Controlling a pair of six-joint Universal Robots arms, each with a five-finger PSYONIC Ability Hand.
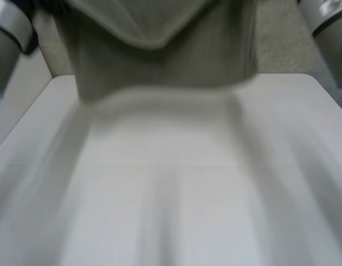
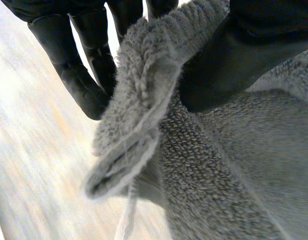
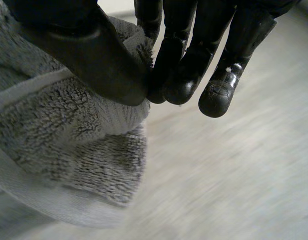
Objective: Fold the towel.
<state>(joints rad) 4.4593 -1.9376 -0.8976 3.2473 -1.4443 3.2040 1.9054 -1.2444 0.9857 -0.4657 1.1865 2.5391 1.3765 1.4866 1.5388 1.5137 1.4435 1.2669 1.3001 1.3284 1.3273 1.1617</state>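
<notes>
Head view high, facing down onto table [image 1: 281,122], wrist views close up, all sharing towel [image 1: 159,55]

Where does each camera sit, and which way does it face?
Head view: behind and between the left arm and right arm, both showing, facing down at the table and towel.
Left wrist view: on that wrist, facing along the left hand pinching the towel's hem.
Right wrist view: likewise, the right hand pinching the towel.
All share the towel.
</notes>
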